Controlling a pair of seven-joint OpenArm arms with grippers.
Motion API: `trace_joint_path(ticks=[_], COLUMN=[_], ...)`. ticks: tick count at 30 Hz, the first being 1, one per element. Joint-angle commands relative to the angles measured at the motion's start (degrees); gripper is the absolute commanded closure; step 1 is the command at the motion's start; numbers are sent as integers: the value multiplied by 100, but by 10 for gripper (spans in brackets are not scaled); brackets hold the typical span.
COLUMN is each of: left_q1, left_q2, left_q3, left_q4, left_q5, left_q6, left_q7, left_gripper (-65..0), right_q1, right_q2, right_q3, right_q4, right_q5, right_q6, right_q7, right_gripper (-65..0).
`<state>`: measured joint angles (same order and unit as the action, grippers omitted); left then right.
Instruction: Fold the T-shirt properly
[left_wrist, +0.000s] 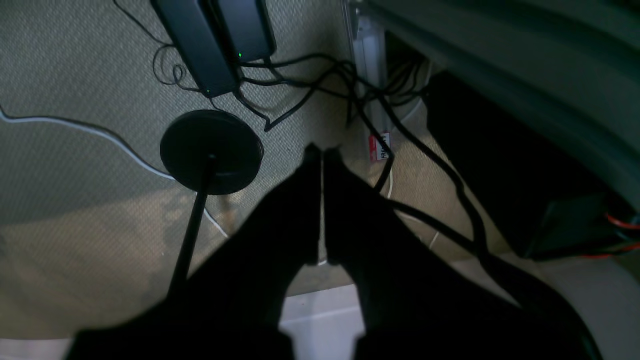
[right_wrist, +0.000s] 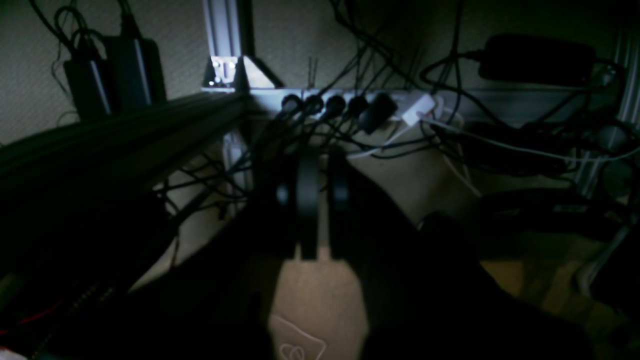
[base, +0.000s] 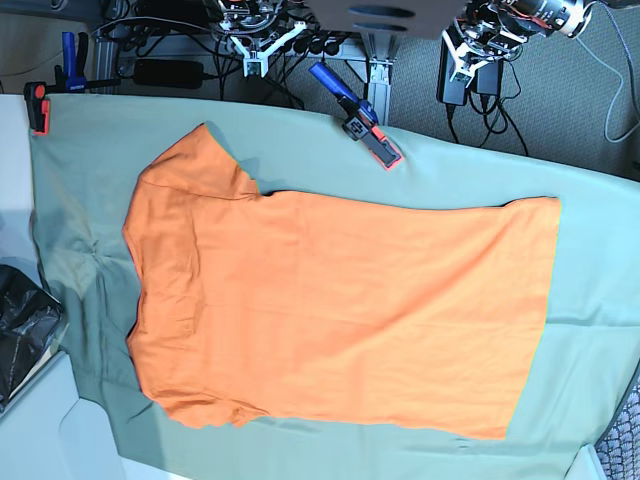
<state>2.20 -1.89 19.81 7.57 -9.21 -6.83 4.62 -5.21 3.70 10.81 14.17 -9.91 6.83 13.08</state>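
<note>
Grey-green cloth covers the bench (base: 600, 250), the orange T-shirt (base: 340, 310) spread flat, while both hands, left hand (left_wrist: 323, 150) and right hand (right_wrist: 320, 200), hang pinched together, empty.

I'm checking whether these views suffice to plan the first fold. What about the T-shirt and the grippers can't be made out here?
- T-shirt, base view: its small tag cannot be made out.
- T-shirt, both wrist views: absent; they show floor, cables, power adapters, metal frame and the table's edge.
- Left gripper, left wrist view: a dark silhouette, jaws together; finger detail is lost.
- Right gripper, right wrist view: dim and blurred.
- Both arms, base view: cut off by the top edge.
</note>
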Motion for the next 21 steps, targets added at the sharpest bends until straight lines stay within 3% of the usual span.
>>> trace_joint_path(ticks=[1, 9, 14, 18, 21], left_q1=[2, 472, 1272, 1991, 2485], left_q2=[-4, -407, -903, -1331, -1572], left_q3=[0, -2, -2, -2, -153], left_q4=[48, 616, 1871, 3064, 3936], left_q5=[57, 131, 83, -367, -540], left_q6=[72, 101, 74, -616, -918], left_q7=[-7, -44, -286, -605, -614], left_gripper=[-11, -11, -11, -11, -11], right_q1=[-22, -785, -1624, -2264, -2741], right_q2=[44, 155, 352, 590, 778], right_q3=[15, 13, -24, -28, -28], right_q4=[44, 619, 1427, 2157, 2774], right_q5=[20, -367, -363, -358, -116], right_q6=[-299, -208, 278, 636, 938], right_q7=[83, -24, -24, -22, -24], right_gripper=[-25, -25, -25, -25, -25])
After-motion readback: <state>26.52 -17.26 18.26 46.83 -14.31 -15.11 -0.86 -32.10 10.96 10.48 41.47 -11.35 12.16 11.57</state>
